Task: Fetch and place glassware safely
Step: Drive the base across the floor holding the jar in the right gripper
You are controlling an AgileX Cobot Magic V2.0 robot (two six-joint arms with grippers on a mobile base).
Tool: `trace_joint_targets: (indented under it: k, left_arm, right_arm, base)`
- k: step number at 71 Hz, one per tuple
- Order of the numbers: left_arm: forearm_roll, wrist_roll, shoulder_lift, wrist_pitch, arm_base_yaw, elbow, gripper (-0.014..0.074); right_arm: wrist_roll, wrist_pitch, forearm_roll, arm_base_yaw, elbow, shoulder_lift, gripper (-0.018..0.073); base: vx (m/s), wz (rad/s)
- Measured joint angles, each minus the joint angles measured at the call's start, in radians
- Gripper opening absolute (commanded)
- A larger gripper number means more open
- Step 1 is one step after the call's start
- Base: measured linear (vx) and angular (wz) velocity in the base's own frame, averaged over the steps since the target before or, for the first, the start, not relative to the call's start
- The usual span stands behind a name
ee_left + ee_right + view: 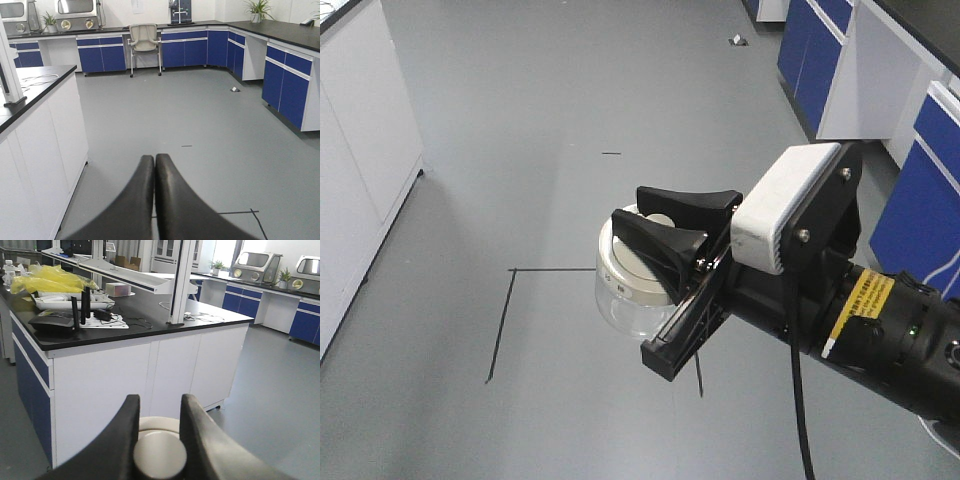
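The right gripper (655,215) is clamped on the glass jar (618,300) — its two black fingers (120,440) pinch the central knob of the cream-white lid (159,426), one on each side. The jar hangs in the air under the fingers, clear of the grey floor (570,100). It faces the white side of the island bench (150,365), which stands near it but apart. The left gripper (154,167) has its fingers pressed together with nothing between them — it points out over the floor, with the same bench just to its left.
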Motion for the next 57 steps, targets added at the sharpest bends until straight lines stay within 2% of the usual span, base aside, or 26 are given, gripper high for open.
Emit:
trace_joint_targets:
  k: [57]
  left_arm:
    - [0.000,0.000,0.000,0.000,0.000,0.000,-0.0007]
  right_arm:
    - [0.000,0.000,0.000,0.000,0.003,0.000,-0.0003]
  base:
    - [0.44,0.04]
